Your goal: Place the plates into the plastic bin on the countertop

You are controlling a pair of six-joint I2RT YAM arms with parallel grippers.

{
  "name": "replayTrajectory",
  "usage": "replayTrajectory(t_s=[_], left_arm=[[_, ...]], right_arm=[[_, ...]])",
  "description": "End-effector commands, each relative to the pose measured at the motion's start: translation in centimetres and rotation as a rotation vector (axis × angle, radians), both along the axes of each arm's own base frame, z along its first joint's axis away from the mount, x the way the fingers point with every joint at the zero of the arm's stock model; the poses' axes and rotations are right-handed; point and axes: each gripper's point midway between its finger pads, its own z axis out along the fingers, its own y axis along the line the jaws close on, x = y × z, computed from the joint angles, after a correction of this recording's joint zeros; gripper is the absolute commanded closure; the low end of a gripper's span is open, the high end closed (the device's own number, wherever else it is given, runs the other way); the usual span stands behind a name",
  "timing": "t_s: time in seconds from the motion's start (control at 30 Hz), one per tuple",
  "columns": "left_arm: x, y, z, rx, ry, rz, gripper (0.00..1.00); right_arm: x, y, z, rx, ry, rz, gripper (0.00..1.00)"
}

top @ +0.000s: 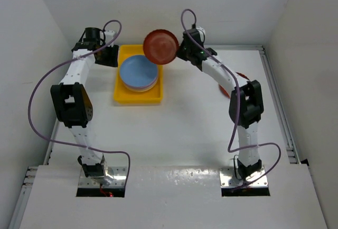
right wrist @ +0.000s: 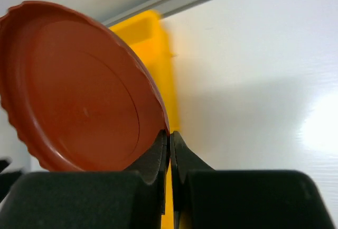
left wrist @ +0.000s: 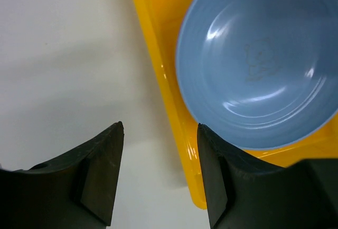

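Note:
The yellow plastic bin sits on the white countertop and holds a stack of plates with a blue plate on top and a pink one under it. My right gripper is shut on the rim of a brown-red plate, held tilted above the bin's far right corner; the right wrist view shows that plate pinched at its edge, over the bin. My left gripper is open and empty at the bin's far left corner; its wrist view shows the blue plate in the bin.
Another red plate lies partly hidden under the right arm near the right side. A metal rail runs along the right edge. White walls enclose the back and sides.

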Motion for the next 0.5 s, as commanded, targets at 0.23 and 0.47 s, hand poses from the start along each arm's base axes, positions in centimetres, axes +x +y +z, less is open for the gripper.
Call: replayTrajectory(t_s=[0.23,0.47], left_arm=[[-0.2,4.2,1.5,0.05,-0.043,0.13,0.4],[-0.8,5.2,1.0,0.03,-0.032,0.153,0.4]], right_arm=[[0.7,10.3,-0.9,-0.028,-0.039,0.224,1.0],[1.2,12.9,-2.7,-0.027,-0.046,0.267,1.0]])
